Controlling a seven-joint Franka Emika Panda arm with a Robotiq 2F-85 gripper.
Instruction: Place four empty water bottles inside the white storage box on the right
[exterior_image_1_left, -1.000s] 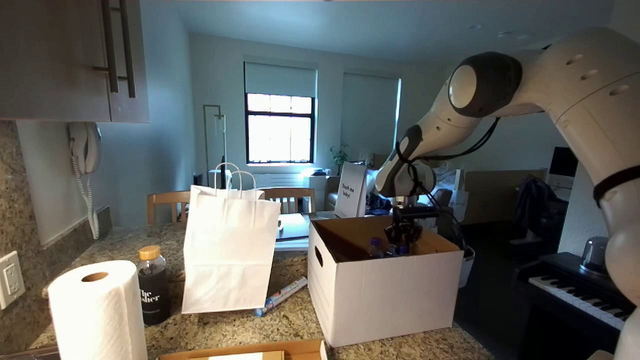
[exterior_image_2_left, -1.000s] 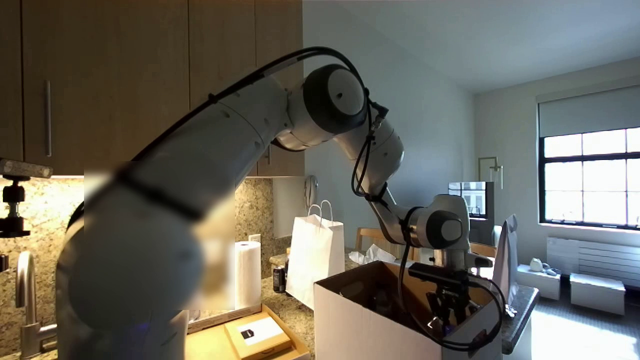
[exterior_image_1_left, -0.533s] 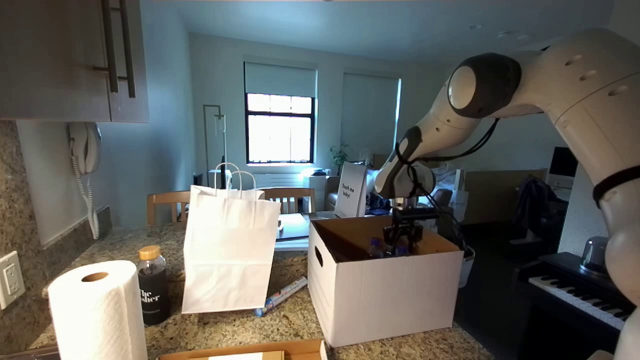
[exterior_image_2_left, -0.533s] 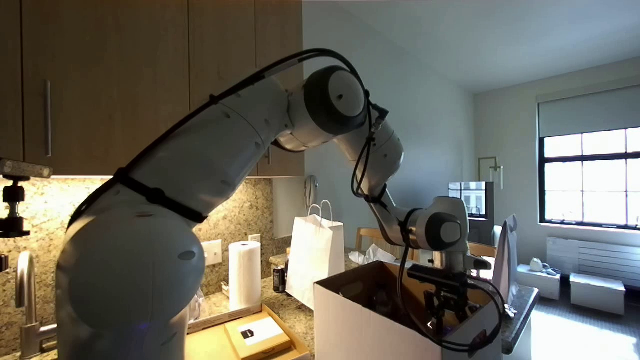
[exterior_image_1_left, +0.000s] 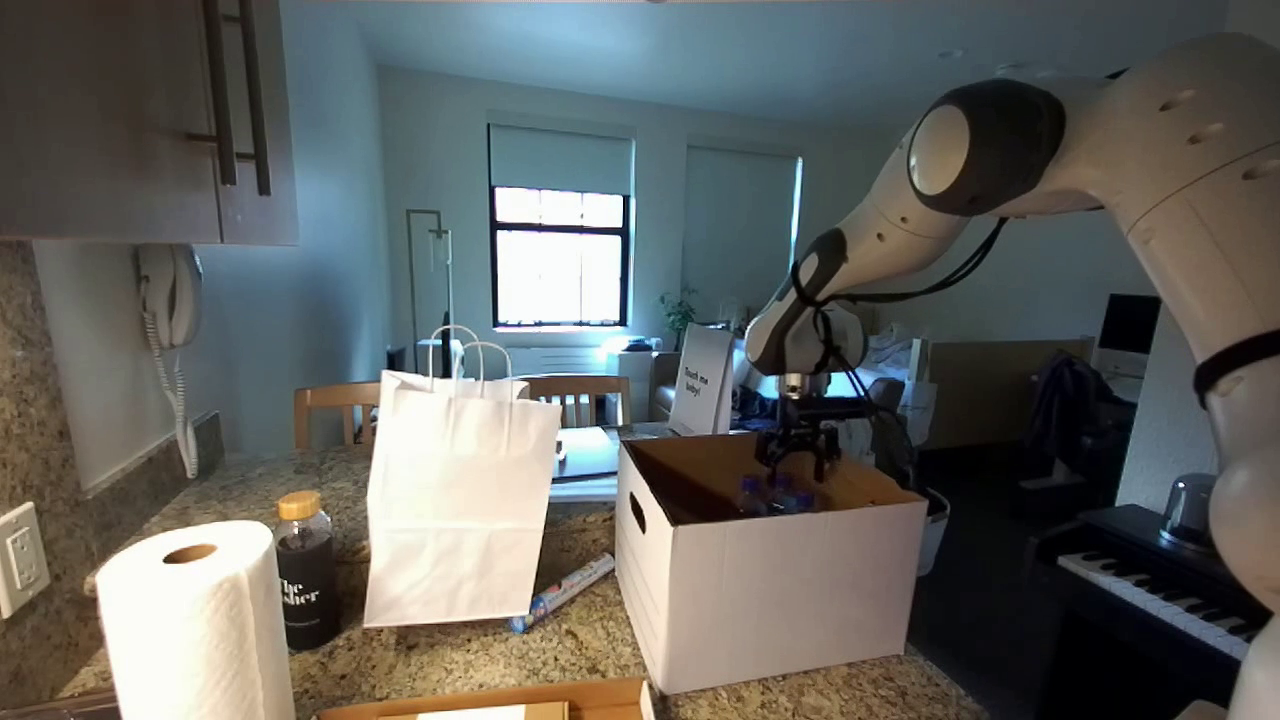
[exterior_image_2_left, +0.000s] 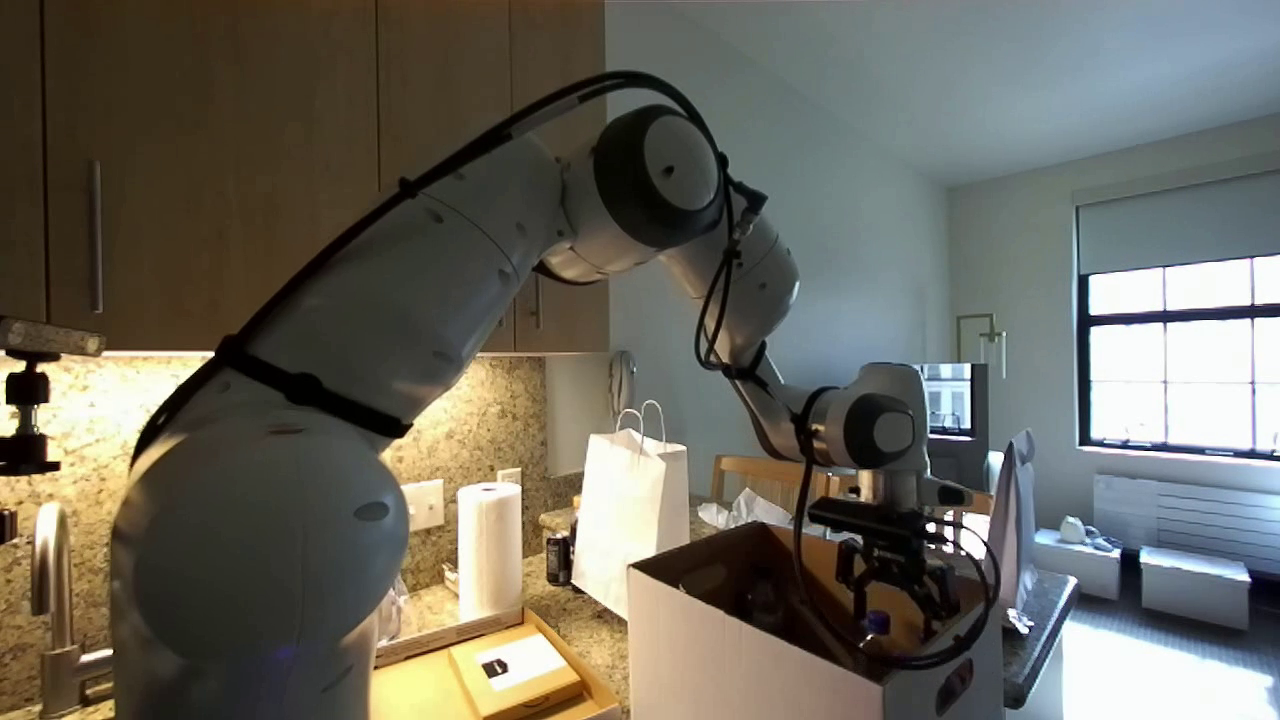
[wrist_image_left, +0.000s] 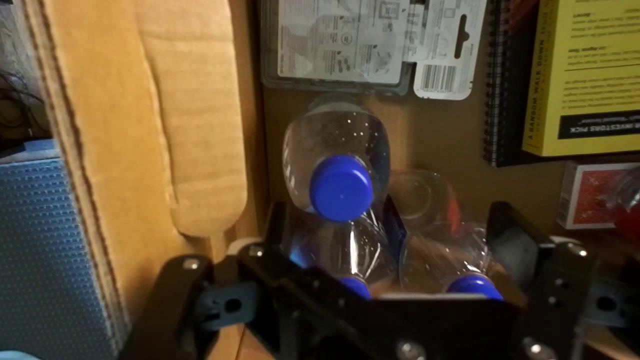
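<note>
In an exterior view: box (exterior_image_1_left: 790, 600) on the counter (exterior_image_1_left: 590, 630), jaws at its mouth — spread, nothing gripped. We count three bottles (exterior_image_1_left: 750, 490) inside, tops just below the jaws, bodies mostly hidden by the near side. Bag (exterior_image_1_left: 460, 500) and towel roll (exterior_image_1_left: 195, 630) stand outside, apart from the box; we don't expect either to interfere.

In an exterior view: we get one blue cap (exterior_image_2_left: 877, 622) low under the jaws, no contact that we can see, nothing hanging from them.

In the wrist view: three caps, all inside the jaws' span, a jaw standing off to each side. Clearest bottle looks about upright, cap toward us; the two others are part blocked by the jaws' own hardware, so we can't tell their lean. One jaw looks close to the box wall (wrist_image_left: 110, 100), depth unclear. A clear thing (wrist_image_left: 627, 192) at the view's edge is cut off — can't say if it's bottle four.

Our read: release done, at least three placed. Next move turns on this: bottles sit below the jaws, long axis roughly vertical, along the exit line. We'd go straight up; sideways first could tip one or scrape the wall.
</note>
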